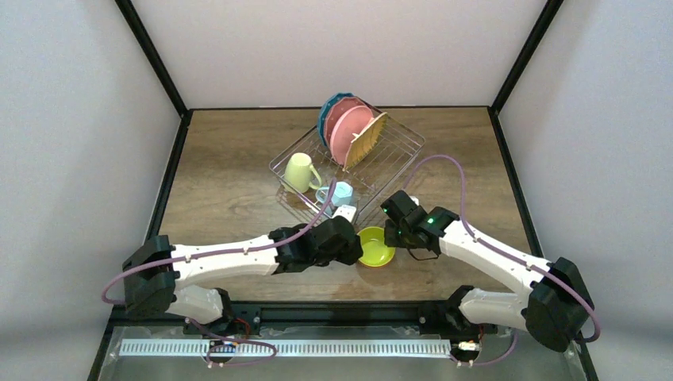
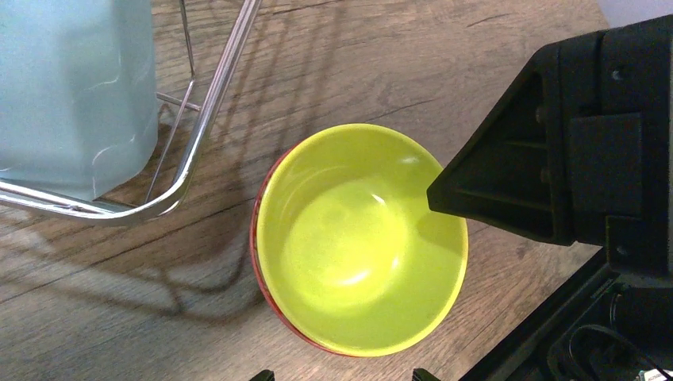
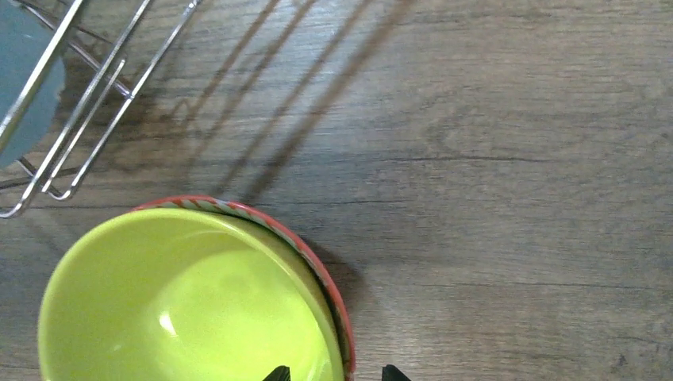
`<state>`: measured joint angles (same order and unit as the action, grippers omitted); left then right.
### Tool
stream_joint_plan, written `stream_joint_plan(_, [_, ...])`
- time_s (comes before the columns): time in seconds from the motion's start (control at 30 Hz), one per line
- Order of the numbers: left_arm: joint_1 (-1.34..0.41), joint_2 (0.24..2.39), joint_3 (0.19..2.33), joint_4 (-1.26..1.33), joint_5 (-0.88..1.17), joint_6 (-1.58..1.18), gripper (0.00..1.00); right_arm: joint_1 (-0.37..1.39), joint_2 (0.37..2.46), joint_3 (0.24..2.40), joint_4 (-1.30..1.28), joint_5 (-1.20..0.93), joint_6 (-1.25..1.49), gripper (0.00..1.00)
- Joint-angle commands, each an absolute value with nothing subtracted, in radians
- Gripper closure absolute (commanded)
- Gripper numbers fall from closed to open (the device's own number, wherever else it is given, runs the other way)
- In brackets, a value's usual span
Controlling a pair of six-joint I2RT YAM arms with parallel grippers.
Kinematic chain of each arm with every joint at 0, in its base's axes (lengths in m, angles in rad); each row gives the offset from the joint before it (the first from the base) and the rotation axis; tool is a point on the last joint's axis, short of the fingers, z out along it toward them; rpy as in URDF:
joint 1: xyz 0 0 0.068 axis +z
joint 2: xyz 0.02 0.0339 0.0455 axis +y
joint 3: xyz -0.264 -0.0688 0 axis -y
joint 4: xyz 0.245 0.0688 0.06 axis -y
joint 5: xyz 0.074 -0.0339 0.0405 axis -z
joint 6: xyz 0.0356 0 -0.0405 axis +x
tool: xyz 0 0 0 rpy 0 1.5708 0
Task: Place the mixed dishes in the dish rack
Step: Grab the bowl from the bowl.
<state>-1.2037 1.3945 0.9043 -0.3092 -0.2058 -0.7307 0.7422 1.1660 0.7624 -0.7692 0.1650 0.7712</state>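
Right gripper (image 3: pixel 333 373) astride lime bowl (image 3: pixel 190 309) rim.

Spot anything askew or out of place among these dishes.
The lime bowl sits nested off-centre in a red-rimmed bowl, whose rim shows on one side only; both stand on the table, outside the dish rack.

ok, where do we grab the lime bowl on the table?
By its rim, straight down from above, one finger inside and one outside. The lime bowl sits upright, nested in a red-patterned bowl that covers its outer wall, so likely only the lip is free. Take the side away from the dish rack.
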Motion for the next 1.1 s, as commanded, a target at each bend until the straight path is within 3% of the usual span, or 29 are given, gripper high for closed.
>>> stream_joint_plan(0.0, [-1.213,1.415,0.913,-0.286,-0.222,-0.742,0.00,0.750,1.160,0.740,-0.775,0.181,0.801,0.35])
stream_joint_plan(0.27, [-1.216,1.438,0.914,-0.275,-0.213,-0.742,0.00,0.749,1.175,0.716,-0.752,0.168,0.808,0.37])
stream_joint_plan(0.4, [-1.218,1.446,0.917,-0.272,-0.212,-0.741,0.00,0.748,1.193,0.710,-0.740,0.165,0.809,0.48])
stream_joint_plan(0.6, [-1.220,1.448,0.916,-0.280,-0.215,-0.737,0.00,0.749,1.191,0.723,-0.747,0.176,0.815,0.76])
stream_joint_plan(0.9, [-1.220,1.450,0.916,-0.280,-0.213,-0.735,0.00,0.749,1.184,0.753,-0.777,0.187,0.818,0.88])
stream_joint_plan(1.07, [-1.219,1.449,0.916,-0.280,-0.212,-0.733,0.00,0.750,1.183,0.766,-0.793,0.188,0.818,0.89])
